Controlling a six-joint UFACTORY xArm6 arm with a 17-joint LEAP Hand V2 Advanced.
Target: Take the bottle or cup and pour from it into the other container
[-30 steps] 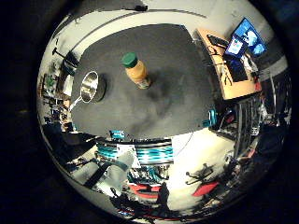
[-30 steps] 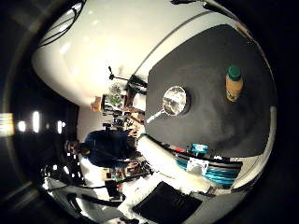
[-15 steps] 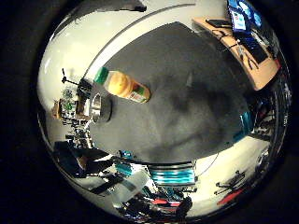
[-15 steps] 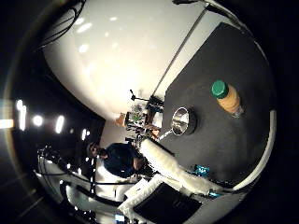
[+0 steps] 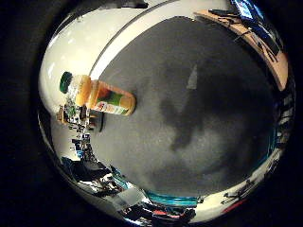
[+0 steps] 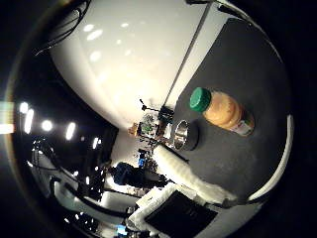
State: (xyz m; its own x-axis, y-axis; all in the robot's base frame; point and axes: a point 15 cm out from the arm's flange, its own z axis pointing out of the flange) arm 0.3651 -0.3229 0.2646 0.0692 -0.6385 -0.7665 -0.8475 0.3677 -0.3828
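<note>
Presently: juice bottle (image 6: 223, 111) upright beside steel cup (image 6: 182, 135), right of frame; body to be enclosed squarely; fingers' state indeterminable.

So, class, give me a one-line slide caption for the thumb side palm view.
Orange juice bottle with green cap upright on the dark table, a metal cup beside it.

bottle (image 6: 223, 111) upright on table mat (image 5: 199, 142) | cup (image 6: 182, 135) just beside bottle, on mat
</note>
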